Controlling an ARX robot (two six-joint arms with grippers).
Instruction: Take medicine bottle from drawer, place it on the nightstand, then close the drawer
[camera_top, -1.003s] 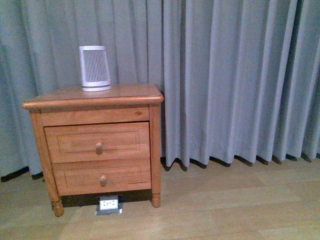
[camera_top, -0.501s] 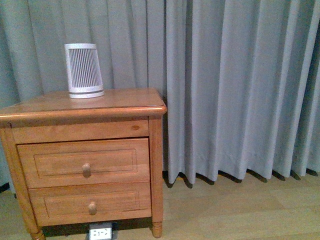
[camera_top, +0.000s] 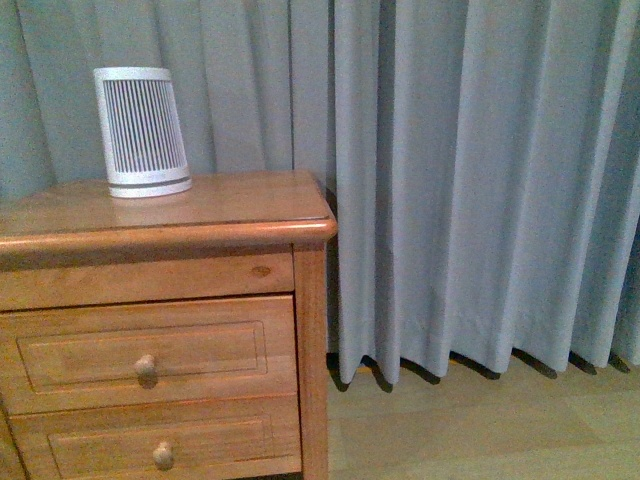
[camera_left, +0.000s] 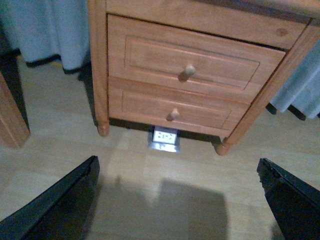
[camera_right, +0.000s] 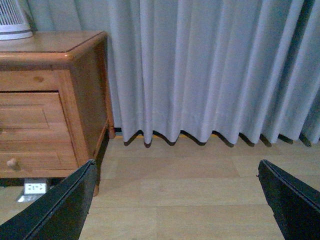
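The nightstand (camera_top: 200, 215) fills the left of the front view, its rounded top edge close to the camera. Its taller upper drawer (camera_top: 220, 350) is shut, round knob (camera_top: 146, 367) in the middle, and the shorter drawer (camera_top: 200, 440) below is shut too. The medicine bottle is hidden. My left gripper (camera_left: 177, 167) hangs open over the floor, facing the drawer (camera_left: 220, 62) from a little way off. Beside the nightstand's side panel (camera_right: 90, 100), my right gripper (camera_right: 176, 167) is open over bare floor. Neither gripper holds anything, and neither arm shows in the front view.
A white slatted device (camera_top: 142, 130) stands at the back of the nightstand's top. Grey curtains (camera_top: 470, 180) hang behind and to the right. A floor socket box (camera_left: 165, 139) lies under the nightstand. A dark wooden post (camera_left: 10, 115) stands to one side.
The front view has come closer to the nightstand. It now looks larger and sits further left, with its feet and the floor socket out of the picture.
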